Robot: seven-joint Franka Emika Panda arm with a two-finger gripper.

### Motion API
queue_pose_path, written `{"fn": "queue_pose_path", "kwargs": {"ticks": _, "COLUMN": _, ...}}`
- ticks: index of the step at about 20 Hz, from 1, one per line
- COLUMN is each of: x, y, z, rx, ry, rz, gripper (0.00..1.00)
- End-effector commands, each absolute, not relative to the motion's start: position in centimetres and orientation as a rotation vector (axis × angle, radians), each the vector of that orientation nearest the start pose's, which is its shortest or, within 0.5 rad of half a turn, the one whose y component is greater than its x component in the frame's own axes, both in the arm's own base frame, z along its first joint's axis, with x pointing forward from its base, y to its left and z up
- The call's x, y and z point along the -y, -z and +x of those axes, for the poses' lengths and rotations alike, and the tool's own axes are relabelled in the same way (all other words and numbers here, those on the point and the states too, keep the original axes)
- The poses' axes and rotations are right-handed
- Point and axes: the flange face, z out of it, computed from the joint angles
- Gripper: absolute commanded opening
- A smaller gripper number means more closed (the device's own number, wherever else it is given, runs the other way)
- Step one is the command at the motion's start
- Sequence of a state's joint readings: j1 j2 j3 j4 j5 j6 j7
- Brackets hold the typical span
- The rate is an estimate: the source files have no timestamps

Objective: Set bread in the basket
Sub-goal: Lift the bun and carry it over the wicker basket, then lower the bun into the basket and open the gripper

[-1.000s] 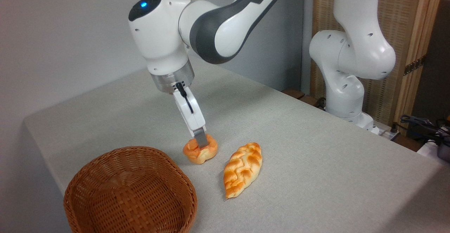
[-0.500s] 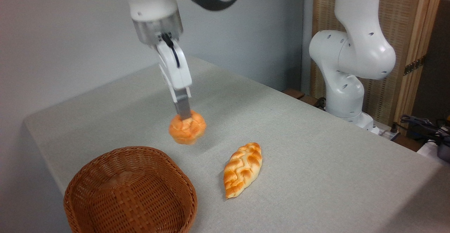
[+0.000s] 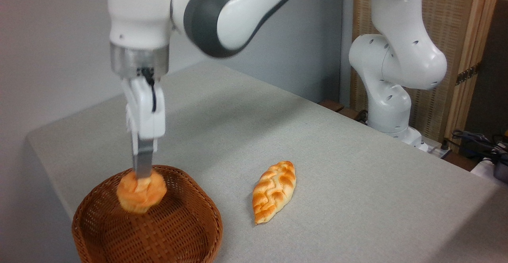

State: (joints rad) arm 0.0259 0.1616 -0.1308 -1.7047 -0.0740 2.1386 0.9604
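Bread [image 3: 141,192], the small knotted orange-golden bun, is hanging in the air over the basket [image 3: 180,231], pinched at its top by the gripper [image 3: 142,175]. The fingers [image 3: 142,159] are closed narrowly on the bun's upper lobes, so the bun is dangling below them rather than sitting deep between them; only the near finger is showing clearly. Relative to the basket, the bun is sitting over the left-rear part of the opening, around rim height, and whether it is touching the wicker cannot be told. Holding it from above is likely keeping the wrist clear of the deep woven sides while lowering. Just right of the basket, on the grey table [image 3: 357,183], the longer braided loaf [image 3: 274,190] is lying flat and apart from the action. Judging by this, the carry is nearly finished, and what is remaining is lowering a little and letting go inside the rim.
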Motion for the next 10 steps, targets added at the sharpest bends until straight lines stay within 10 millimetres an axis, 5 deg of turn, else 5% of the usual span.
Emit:
{"fn": "queue_pose_path", "kwargs": {"ticks": 1, "x": 6.7, "y": -50.8, "z": 64.8, "rx": -1.535, "ry": 0.451, "rz": -2.653, "gripper": 0.30}}
{"fn": "queue_pose_path", "kwargs": {"ticks": 2, "x": 6.7, "y": -49.6, "z": 65.2, "rx": -1.545, "ry": 0.430, "rz": -2.657, "gripper": 0.52}}
{"fn": "queue_pose_path", "kwargs": {"ticks": 4, "x": 7.1, "y": -48.1, "z": 65.5, "rx": -1.548, "ry": 0.401, "rz": -2.670, "gripper": 0.68}}
{"fn": "queue_pose_path", "kwargs": {"ticks": 6, "x": 7.1, "y": -47.9, "z": 65.6, "rx": -1.549, "ry": 0.396, "rz": -2.671, "gripper": 0.70}}
{"fn": "queue_pose_path", "kwargs": {"ticks": 8, "x": 8.4, "y": -47.9, "z": 65.4, "rx": -1.579, "ry": 0.402, "rz": -2.661, "gripper": 0.82}}
{"fn": "queue_pose_path", "kwargs": {"ticks": 9, "x": 9.0, "y": -47.9, "z": 65.3, "rx": -1.591, "ry": 0.402, "rz": -2.658, "gripper": 1.00}}
{"fn": "queue_pose_path", "kwargs": {"ticks": 10, "x": 9.1, "y": -47.9, "z": 65.3, "rx": -1.595, "ry": 0.403, "rz": -2.656, "gripper": 1.00}}
